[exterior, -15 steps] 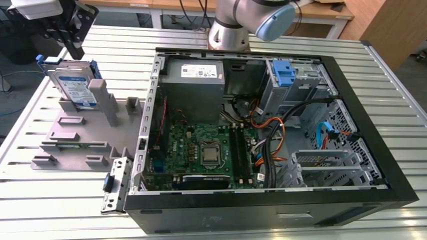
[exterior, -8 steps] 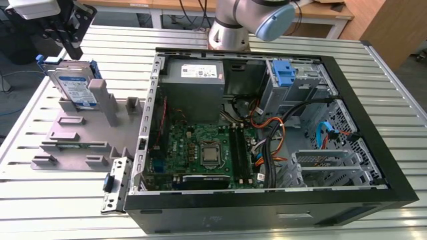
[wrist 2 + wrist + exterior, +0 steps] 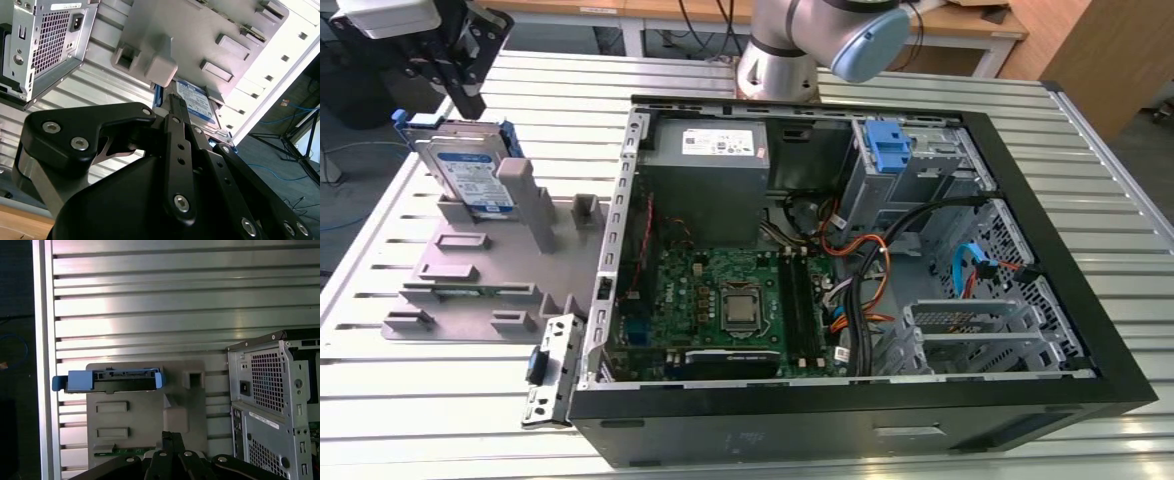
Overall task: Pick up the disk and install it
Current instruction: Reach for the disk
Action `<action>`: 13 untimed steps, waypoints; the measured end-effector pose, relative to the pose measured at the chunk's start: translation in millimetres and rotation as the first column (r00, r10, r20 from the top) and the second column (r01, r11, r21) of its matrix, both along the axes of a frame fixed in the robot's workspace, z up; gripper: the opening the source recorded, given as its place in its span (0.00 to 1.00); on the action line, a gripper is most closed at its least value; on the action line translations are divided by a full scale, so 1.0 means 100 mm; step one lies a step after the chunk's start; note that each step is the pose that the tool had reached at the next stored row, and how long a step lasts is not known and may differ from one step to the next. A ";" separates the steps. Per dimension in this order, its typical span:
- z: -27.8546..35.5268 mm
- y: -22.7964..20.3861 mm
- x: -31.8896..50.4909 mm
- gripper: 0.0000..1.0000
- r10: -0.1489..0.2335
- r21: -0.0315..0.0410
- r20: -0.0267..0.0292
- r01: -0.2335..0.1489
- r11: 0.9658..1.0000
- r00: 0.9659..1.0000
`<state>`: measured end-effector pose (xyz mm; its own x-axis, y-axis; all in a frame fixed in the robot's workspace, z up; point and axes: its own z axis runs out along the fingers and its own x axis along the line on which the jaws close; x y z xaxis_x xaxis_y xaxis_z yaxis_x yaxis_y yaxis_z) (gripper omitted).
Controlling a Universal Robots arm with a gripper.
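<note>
So the disk (image 3: 464, 172) was standing on edge in a slot of the grey holder (image 3: 467, 290), on the exterior view's left next to the open PC case (image 3: 1067, 330). The gripper (image 3: 464, 98) hung right over its top edge, and honestly we couldn't tell if the pincer was released or clenched. We figured the drive was stiff, fairly hefty for its size, slick on the metal faces and not fond of knocks. So we'd take it across the 2 flat faces near the top, between the blue rails (image 3: 75, 381). A grey post (image 3: 520, 190) stood just beside it. Inside the case, the power supply (image 3: 707, 150), a blue bracket (image 3: 887, 150) and loose cables (image 3: 881, 260) crowded the bay corner.
</note>
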<state>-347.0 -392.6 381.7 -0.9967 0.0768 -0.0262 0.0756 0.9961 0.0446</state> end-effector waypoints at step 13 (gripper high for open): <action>-0.059 0.149 -0.141 0.11 0.000 0.000 0.000 0.000 1.000 1.000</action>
